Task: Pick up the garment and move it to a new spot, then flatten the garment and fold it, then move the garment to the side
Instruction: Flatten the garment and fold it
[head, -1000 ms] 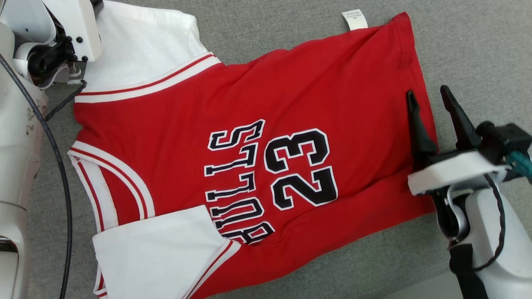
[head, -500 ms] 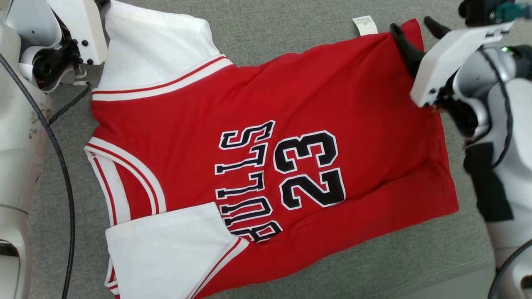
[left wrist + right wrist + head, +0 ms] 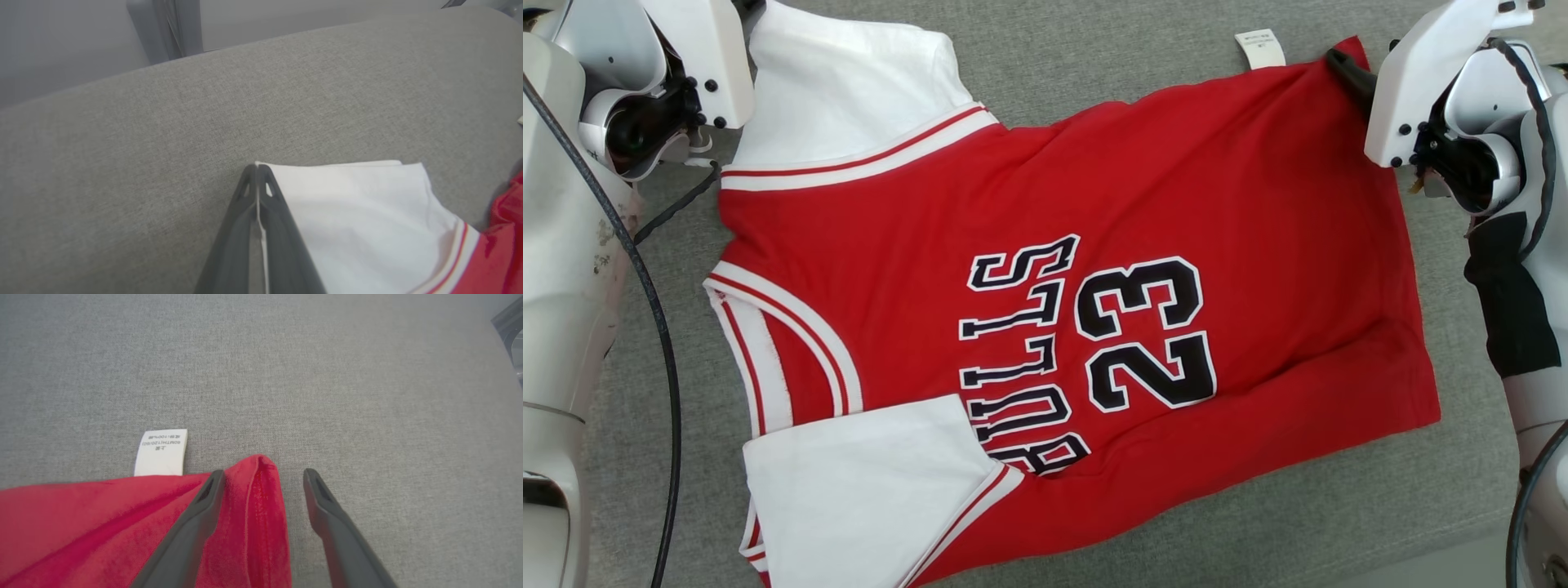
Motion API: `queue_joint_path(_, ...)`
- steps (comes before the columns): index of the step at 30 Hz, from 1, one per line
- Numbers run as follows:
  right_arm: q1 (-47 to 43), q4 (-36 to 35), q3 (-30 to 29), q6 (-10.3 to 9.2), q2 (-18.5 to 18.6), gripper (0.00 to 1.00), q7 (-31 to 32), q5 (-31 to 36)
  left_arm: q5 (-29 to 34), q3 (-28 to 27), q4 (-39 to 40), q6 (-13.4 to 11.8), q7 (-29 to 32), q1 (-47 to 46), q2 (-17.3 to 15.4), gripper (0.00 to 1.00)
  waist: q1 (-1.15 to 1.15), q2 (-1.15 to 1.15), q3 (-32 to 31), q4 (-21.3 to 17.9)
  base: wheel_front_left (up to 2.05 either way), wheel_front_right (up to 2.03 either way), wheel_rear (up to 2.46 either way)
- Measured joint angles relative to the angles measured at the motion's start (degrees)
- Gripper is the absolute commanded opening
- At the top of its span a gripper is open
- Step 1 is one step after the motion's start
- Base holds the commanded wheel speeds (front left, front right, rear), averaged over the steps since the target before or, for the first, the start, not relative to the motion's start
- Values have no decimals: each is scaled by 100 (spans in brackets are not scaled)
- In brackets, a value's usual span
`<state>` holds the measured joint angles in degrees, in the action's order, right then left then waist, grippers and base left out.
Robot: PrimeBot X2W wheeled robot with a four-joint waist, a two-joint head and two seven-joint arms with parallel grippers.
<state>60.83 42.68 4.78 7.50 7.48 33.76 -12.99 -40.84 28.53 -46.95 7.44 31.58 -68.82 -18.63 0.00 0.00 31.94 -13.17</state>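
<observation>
White-sleeved red jersey point(image 3: 1258, 204) (black 23) lies spread flat.

"bulls" and "23" on red jersey point(image 3: 1078, 269); care tag point(image 3: 161, 452) print unreadable.

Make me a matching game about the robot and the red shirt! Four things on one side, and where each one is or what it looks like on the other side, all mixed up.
Things:
1. left gripper
2. right gripper
3. label
4. number 23

Place, colour or state:
A. black with a white outline
B. open, with the shirt's red corner between its fingers
C. shut on the white sleeve
D. lying on the grey cushion, sticking out from the shirt's edge

Right pairs: 1-C, 2-B, 3-D, 4-A
</observation>
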Motion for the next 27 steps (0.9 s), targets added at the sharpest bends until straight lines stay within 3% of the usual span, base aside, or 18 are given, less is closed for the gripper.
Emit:
queue_joint_path(2,65,143,-16,0,-2,45,-34,23,-21,38,14,0,12,-7,2,0,0,0,11,32,0,0,0)
queue_joint_path(4,115,301,-34,0,-5,40,-44,8,-59,75,24,0,14,-32,2,0,0,0,21,65,0,0,0)
queue_joint_path(6,144,444,-41,0,-10,1,-75,-14,-65,102,33,0,1,-62,-2,0,0,0,29,94,0,0,0)
queue_joint_path(16,456,683,-148,0,143,0,-1034,-18,-99,358,376,0,-727,-145,-179,0,0,0,42,239,0,0,0)
queue_joint_path(27,685,984,-8,0,581,0,-2069,-604,-223,535,477,0,-2173,-479,-291,0,0,0,74,559,0,0,0)
